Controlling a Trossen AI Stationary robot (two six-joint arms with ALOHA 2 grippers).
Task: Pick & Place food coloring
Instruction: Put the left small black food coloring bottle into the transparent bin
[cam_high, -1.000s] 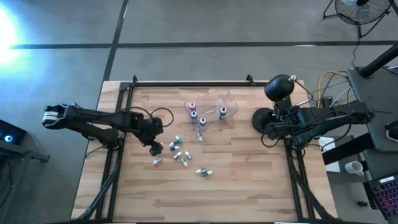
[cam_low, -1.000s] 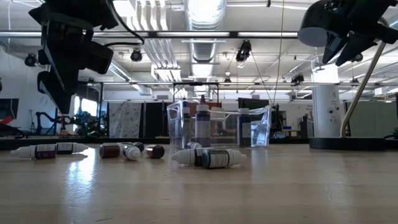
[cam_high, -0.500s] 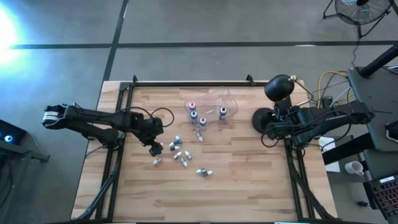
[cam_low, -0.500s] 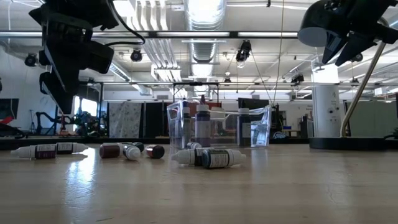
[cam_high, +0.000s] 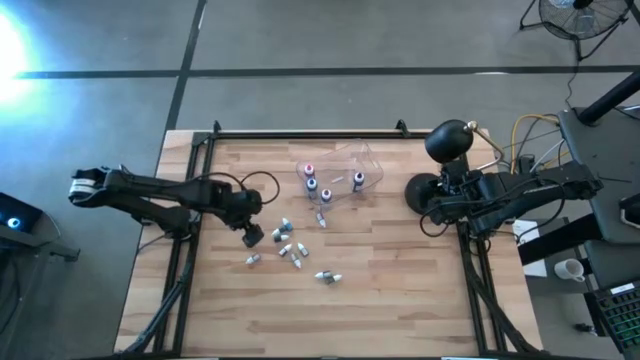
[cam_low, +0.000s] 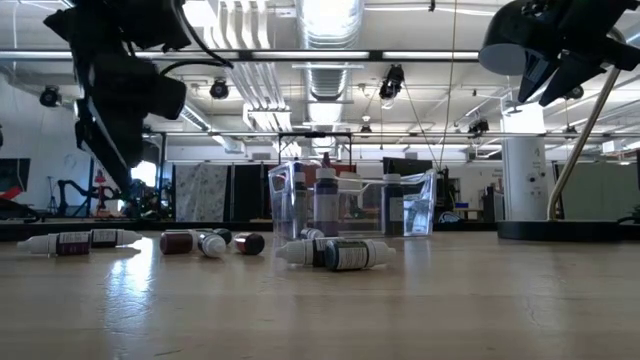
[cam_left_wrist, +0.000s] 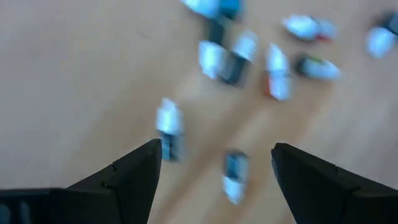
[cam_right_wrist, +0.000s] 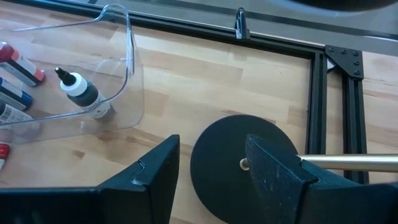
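Several tiny food coloring bottles lie on their sides on the wooden table, left of centre. They also show in the low view, food coloring bottles, and blurred in the left wrist view, bottles. A few more stand upright inside a clear plastic tub toward the far edge, and several of those bottles show in the right wrist view. My left gripper hangs open above the table at the left edge of the scattered group, touching nothing; left gripper. My right gripper waits open at the right side.
A black desk lamp stands at the table's right, its round base just ahead of my right gripper and its head above. A black frame rail runs along the far edge. Bare wood lies toward the near edge.
My left gripper has drifted a little toward the table's right, closer to the scattered bottles, staying open and above the table. The bottles and the tub have stayed where they were.
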